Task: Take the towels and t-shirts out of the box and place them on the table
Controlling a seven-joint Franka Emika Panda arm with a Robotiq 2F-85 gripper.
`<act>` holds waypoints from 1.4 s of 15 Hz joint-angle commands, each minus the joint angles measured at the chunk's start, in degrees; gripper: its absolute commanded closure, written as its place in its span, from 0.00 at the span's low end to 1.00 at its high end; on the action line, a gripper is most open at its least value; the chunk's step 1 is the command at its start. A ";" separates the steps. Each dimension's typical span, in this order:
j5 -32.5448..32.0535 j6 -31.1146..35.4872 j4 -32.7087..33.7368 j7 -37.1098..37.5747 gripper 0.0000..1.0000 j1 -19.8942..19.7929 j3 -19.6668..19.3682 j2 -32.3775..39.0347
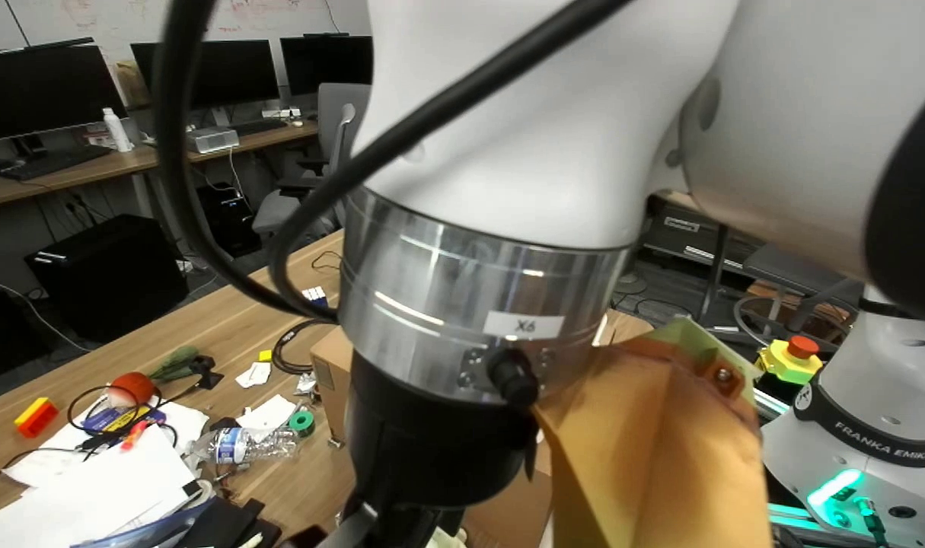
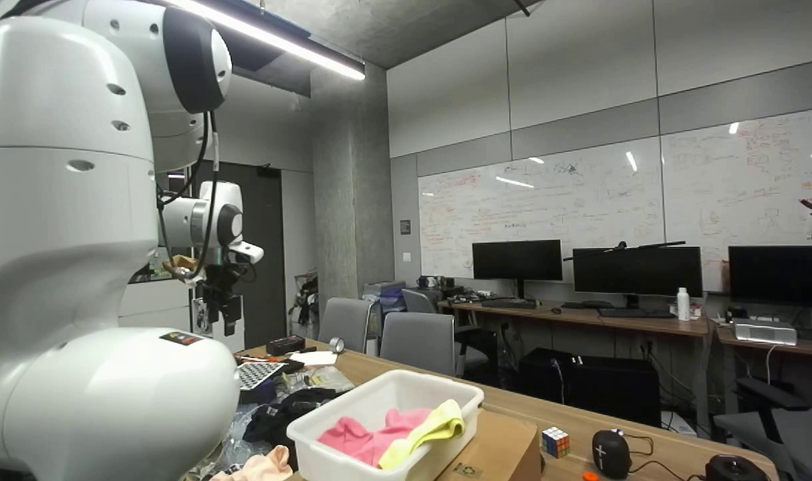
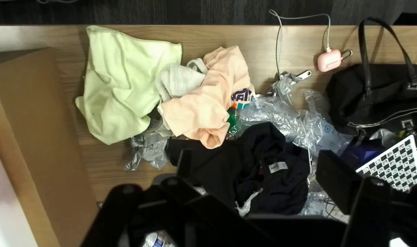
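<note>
My gripper (image 3: 254,171) is open high over the table (image 3: 115,171), with nothing between its fingers. It also shows small in an exterior view (image 2: 222,312). Under it lies a crumpled black garment (image 3: 211,164). Farther up in the wrist view rest a pale yellow-green towel (image 3: 122,82), a greyish white cloth (image 3: 181,80) and a peach t-shirt (image 3: 208,103). The box, a white tub (image 2: 385,391) beside brown cardboard (image 2: 496,444), holds a pink cloth (image 2: 352,437) and a yellow cloth (image 2: 426,431) draped over its rim. Cardboard (image 3: 40,137) lines the wrist view's left side.
Plastic air pillows (image 3: 273,111), a black handbag (image 3: 383,99), a pink case (image 3: 329,60) and a patterned white board (image 3: 393,164) crowd the table. Near the box are a puzzle cube (image 2: 555,441) and a black speaker (image 2: 611,454). A bottle (image 1: 241,445) lies among papers.
</note>
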 commanded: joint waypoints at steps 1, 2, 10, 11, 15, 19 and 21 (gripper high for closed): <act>-2.78 -0.43 0.08 4.57 0.00 0.60 -0.51 -0.49; -3.26 -0.35 0.06 5.52 0.00 0.61 -0.49 -0.47; -2.93 -1.91 -0.97 6.83 0.00 -1.89 -4.16 -4.43; -1.56 -3.04 -0.76 4.71 0.00 -2.87 -5.78 -5.65; 2.11 -7.24 0.77 -3.28 0.00 -7.43 -12.52 -9.78; 2.99 -12.40 3.11 -12.37 0.00 -13.15 -19.08 -12.35; 2.75 -15.18 5.01 -17.13 0.00 -15.67 -21.69 -12.02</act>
